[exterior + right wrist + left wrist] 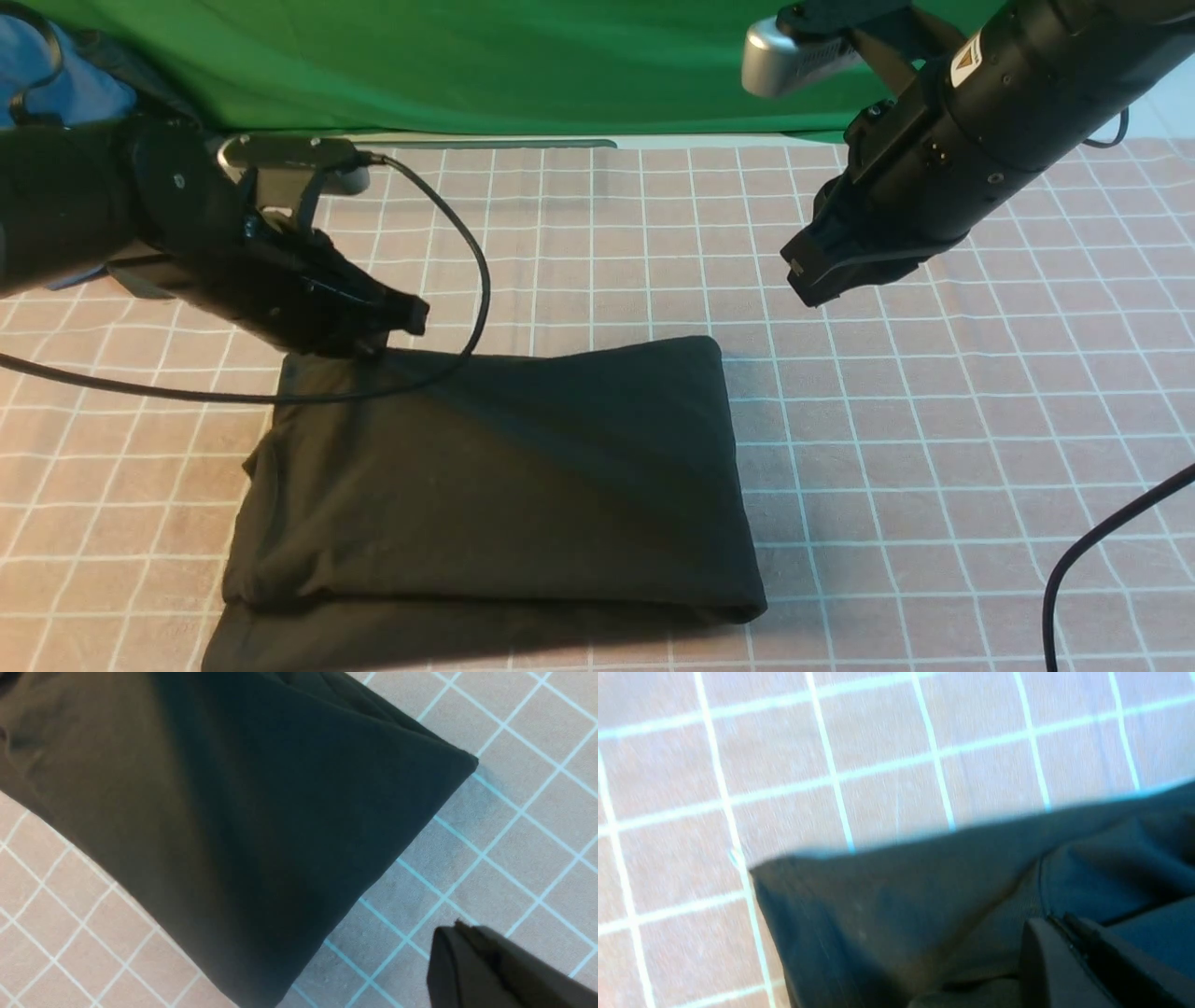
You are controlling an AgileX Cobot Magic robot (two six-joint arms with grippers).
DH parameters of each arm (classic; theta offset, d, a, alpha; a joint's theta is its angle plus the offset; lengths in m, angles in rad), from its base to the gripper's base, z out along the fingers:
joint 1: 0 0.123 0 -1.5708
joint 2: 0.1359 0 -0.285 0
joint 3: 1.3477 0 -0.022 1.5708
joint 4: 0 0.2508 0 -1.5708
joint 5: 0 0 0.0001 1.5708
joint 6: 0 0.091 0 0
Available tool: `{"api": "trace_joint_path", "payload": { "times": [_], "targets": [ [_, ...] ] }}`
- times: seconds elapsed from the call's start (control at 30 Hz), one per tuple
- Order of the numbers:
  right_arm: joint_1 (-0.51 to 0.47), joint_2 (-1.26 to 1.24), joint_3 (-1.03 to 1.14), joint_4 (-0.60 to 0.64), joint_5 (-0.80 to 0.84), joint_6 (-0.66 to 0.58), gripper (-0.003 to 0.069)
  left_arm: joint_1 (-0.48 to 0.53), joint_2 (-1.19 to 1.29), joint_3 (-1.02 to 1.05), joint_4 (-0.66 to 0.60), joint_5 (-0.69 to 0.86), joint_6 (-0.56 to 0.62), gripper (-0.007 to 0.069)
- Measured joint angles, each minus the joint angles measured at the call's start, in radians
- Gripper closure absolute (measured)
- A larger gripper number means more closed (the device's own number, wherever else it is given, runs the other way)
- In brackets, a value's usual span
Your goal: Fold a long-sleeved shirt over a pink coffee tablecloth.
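The long-sleeved shirt [504, 476] lies folded into a thick black rectangle on the pink coffee tablecloth [934, 420], near the front edge. My left gripper [415, 315] hovers over the shirt's far left corner, jaws shut with no cloth seen between them. In the left wrist view its closed tips [1057, 921] sit just above the dark fabric [901, 914], with the tablecloth [878, 742] beyond. My right gripper [801, 278] hangs shut and empty above the tablecloth, beyond the shirt's far right corner. The right wrist view shows its closed tips [455, 928] over gridded cloth [514, 812], apart from the shirt [233, 812].
A bright green cloth [467, 65] hangs across the back. A blue cloth [84, 93] shows at the far left behind my left arm. A black cable [476, 280] loops from the left wrist across the shirt's far edge. Another cable [1102, 541] crosses the front right corner.
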Motion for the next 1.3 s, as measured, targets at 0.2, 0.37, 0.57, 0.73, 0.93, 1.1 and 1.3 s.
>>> {"api": "trace_joint_path", "payload": {
  "times": [0.2,0.37,0.57,0.73,0.93,1.1,1.3],
  "targets": [
    [0.0,0.0,0.0,0.003,0.0,0.0,0.0622,0.0,0.0,0.0,0.034,-0.03,-0.002,0.0611],
    [0.0,0.0,0.0,0.003,0.0,0.0,0.0622,0.0,0.0,0.0,0.037,-0.036,-0.024,0.061],
    [0.0,0.0,0.0,0.005,0.0,0.0,0.0622,0.0,-0.026,0.0,0.028,0.034,-0.155,0.061],
    [0.0,0.0,0.0,0.005,0.0,-0.009,0.0622,0.0,-0.094,0.0,-0.002,0.132,-0.208,0.061],
    [-0.002,0.0,0.0,0.002,0.0,-0.029,0.0622,0.0,-0.193,0.058,-0.009,0.169,-0.277,0.061],
    [-0.023,0.0,0.0,-0.012,0.009,-0.029,0.0622,0.0,-0.27,0.177,-0.009,0.163,-0.305,0.061],
    [-0.03,0.0,0.0,-0.033,0.031,-0.029,0.0622,0.013,-0.299,0.245,-0.013,0.158,-0.385,0.061]
  ]
}}
